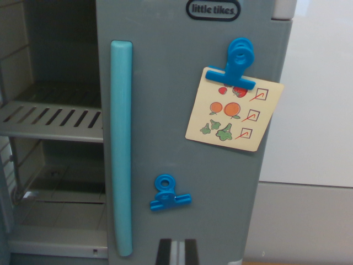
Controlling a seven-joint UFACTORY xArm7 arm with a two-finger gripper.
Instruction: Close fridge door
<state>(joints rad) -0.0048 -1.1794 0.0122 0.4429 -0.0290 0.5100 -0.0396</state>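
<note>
Fridge door (182, 165): a grey toy door fills the middle of the wrist view, swung open – its handle edge stands in front of the exposed interior at the wrist view's left.
Handle (121, 143): a long turquoise bar, upright, running down the door's left edge from near the top almost to the bottom of the picture.
Logo (213, 9): a black oval badge reading "little tikes" at the top of the door.
Upper clip (239, 62): a blue clip on the door's upper right, clamping the top edge of a card.
Shopping card (234, 109): a cream card hanging slightly tilted from the upper clip, printed with red, orange and green produce, each row with a ticked box.
Lower clip (167, 194): a smaller blue clip on the door below the card, to the right of the handle, holding nothing.
Fridge interior (49, 66): open and dim at the wrist view's left, with a slotted grey shelf (52, 118) across it and a lower compartment beneath.
Wall (320, 88): pale surface to the right of the door.
Fingers (176, 252): two dark tips show at the bottom edge just before the door's lower part – whether they are parted or closed cannot be told.
</note>
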